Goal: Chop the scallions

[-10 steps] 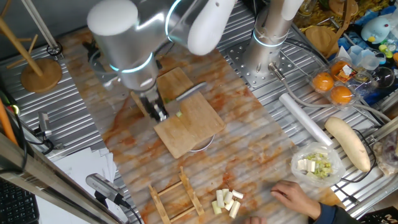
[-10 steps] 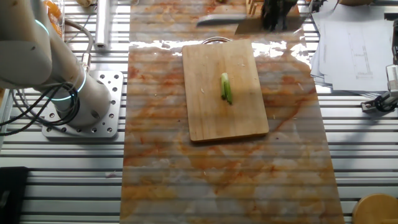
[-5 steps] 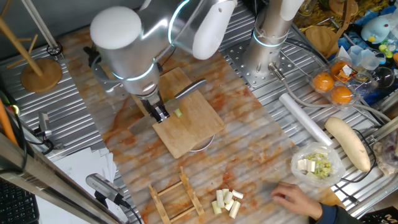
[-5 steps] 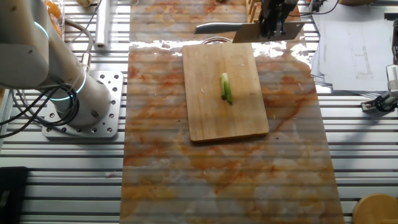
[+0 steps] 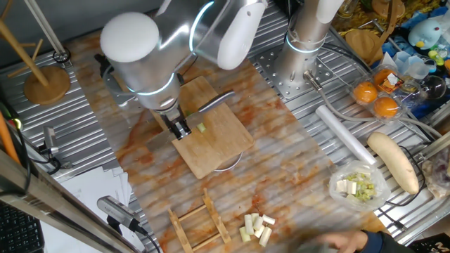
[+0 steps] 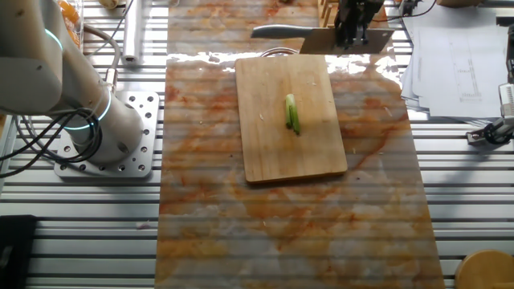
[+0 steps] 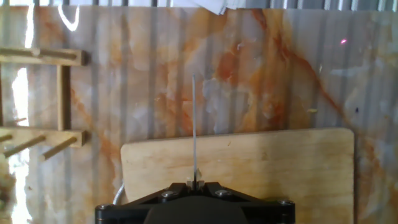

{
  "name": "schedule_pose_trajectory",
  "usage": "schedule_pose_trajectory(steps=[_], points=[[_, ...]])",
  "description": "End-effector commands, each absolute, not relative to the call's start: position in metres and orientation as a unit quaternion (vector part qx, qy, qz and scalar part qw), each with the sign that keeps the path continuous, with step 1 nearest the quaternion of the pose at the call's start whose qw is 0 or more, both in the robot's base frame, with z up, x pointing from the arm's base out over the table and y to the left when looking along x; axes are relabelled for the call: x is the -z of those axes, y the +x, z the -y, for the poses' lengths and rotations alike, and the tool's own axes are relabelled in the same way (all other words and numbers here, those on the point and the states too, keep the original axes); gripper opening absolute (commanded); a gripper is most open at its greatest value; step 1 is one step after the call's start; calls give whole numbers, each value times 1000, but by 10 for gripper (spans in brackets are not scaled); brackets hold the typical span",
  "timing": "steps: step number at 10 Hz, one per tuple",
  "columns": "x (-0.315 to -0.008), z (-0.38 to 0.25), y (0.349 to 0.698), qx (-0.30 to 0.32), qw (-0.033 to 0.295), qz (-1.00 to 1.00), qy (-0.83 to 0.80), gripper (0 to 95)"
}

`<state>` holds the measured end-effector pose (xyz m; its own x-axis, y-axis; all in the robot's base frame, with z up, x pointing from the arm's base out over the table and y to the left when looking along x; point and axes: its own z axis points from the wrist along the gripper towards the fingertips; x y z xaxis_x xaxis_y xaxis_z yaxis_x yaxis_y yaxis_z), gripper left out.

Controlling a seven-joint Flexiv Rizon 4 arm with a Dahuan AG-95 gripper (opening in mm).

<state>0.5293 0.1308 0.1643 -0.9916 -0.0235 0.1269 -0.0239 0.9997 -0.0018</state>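
Observation:
The scallion (image 5: 202,127) is a short green stalk lying on the wooden cutting board (image 5: 214,151); in the other fixed view the scallion (image 6: 292,113) lies near the middle of the board (image 6: 297,156). My gripper (image 5: 180,129) is shut on a knife (image 5: 216,102) and hovers over the board's edge, beside the scallion. In the other fixed view the gripper (image 6: 353,24) is past the board's far edge and the knife's handle points left. In the hand view the gripper (image 7: 196,183) holds the knife blade (image 7: 194,124) edge-on; the scallion is out of that view.
A wooden rack (image 5: 200,221) and pale cream chunks (image 5: 256,228) lie near the front. A bowl of whitish-green bits (image 5: 360,186), a pale long vegetable (image 5: 394,161), a white roll (image 5: 344,133) and oranges (image 5: 376,98) are at the right. A wooden stand (image 5: 46,81) is at the left.
My gripper with the knife has shifted slightly toward the scallion. The person's hand at the front right has drawn back almost out of view.

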Motion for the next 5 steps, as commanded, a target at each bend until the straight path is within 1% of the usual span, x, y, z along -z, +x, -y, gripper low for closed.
schedule_pose_trajectory(steps=[1, 3, 5], points=[[-164, -130, 526, 30, 15, 999, 33, 0], [-164, -130, 526, 29, 16, 999, 37, 0], [-156, -113, 515, 27, 17, 999, 42, 0]])
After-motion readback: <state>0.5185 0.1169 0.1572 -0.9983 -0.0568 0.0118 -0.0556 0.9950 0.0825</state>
